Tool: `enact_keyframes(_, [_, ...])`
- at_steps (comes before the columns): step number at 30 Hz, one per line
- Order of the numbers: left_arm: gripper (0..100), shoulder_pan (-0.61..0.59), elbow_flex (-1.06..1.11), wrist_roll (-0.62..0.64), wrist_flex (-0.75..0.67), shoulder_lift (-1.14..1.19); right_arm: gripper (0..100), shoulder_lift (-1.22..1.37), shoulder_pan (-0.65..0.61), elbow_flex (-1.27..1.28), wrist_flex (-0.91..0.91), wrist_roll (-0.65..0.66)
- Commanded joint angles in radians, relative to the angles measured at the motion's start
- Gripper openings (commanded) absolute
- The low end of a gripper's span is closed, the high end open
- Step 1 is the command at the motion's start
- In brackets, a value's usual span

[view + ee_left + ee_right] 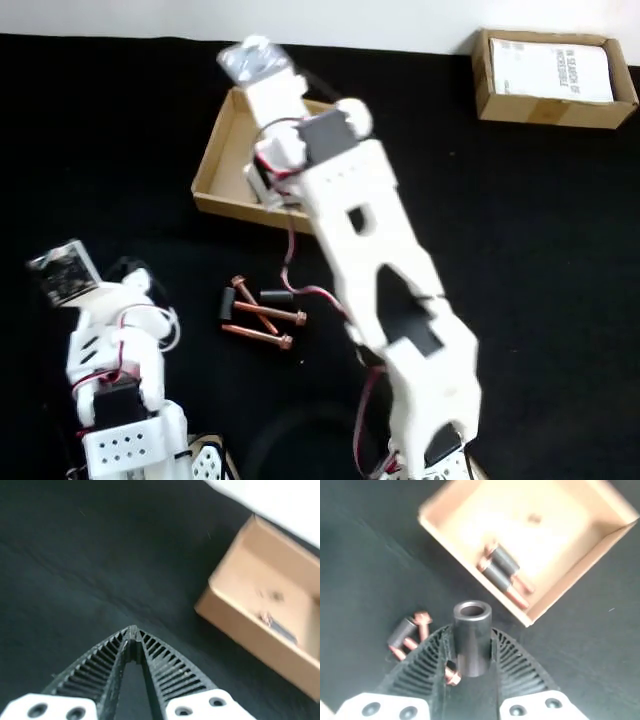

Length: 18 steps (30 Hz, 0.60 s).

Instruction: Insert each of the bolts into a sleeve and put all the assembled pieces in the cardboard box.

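Between the right pincer's (471, 630) jaws a sleeve (471, 647) stands upright, clamped, with no bolt in it. Just beyond the pincer the box (560, 525) holds two assembled pieces (500, 567). Near it, away from the box, three bolts (268, 313) and two sleeves (227, 303) lie loose, not yet joined; I judge the task under half done. The left pincer (133, 630) is pressed together, empty, the box well ahead of it.
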Motion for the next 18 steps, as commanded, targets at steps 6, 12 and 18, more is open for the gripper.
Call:
enact_keyframes(6, [1, 0.088, -0.030, 0.002, 0.058, 0.101, 0.7, -0.624, 0.015, 0.489, 0.012, -0.021])
enact_keyframes(12, [1, 0.145, -0.288, -0.044, 0.176, 0.274, 0.7, -0.967, 0.019, 1.046, -0.045, -0.115])
enact_keyframes(18, [1, 0.306, -0.670, 0.006, 0.350, 0.624, 0.7, -1.234, 0.157, 1.501, -0.318, -0.150])
